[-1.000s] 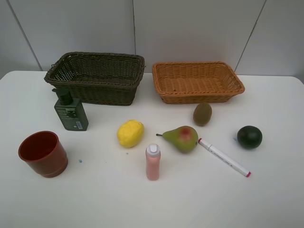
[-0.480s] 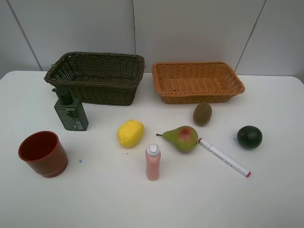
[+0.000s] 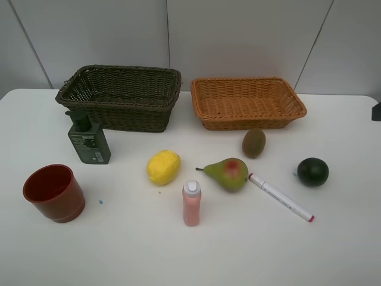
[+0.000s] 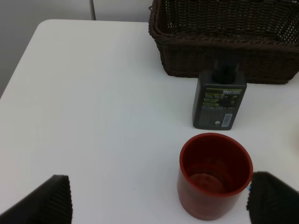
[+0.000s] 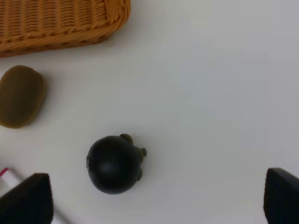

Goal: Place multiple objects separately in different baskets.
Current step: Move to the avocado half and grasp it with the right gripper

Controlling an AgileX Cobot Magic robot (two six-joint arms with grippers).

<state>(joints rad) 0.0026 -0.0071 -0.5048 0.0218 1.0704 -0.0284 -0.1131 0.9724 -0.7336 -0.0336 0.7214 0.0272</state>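
Wicker at the back of the white bench [image 3: 178,256]: a dark brown basket [image 3: 122,107], deeper, on the left, and a light orange-tan basket [image 3: 247,122], shallower, just beside it on the right. Both empty; no sorting done yet, by the look of it.

Spread out in front, mostly apart from one another, presumably to leave room for a grasp from above:
- dark green pump bottle [image 3: 89,143] upright just before the dark basket
- red cup [image 3: 53,192] mouth-up near the left front
- yellow lemon [image 3: 164,167] towards the middle
- pink white-capped bottle [image 3: 191,204] standing on end
- green-red pear [image 3: 228,174] on its side
- brown kiwi [image 3: 253,143] near the light basket's front wall
- white marker [image 3: 281,198] flat and slanted, one end just beside the pear
- dark green round fruit [image 3: 312,171] off to the right

Left end effector [image 4: 161,203] poised near the cup, fingers wide apart, holding nothing. Right end effector [image 5: 154,198] likewise spread and empty, hanging to the right of the round fruit, kiwi and basket corner in sight. Probably lined up so for each arm to start on its own side's nearest item.
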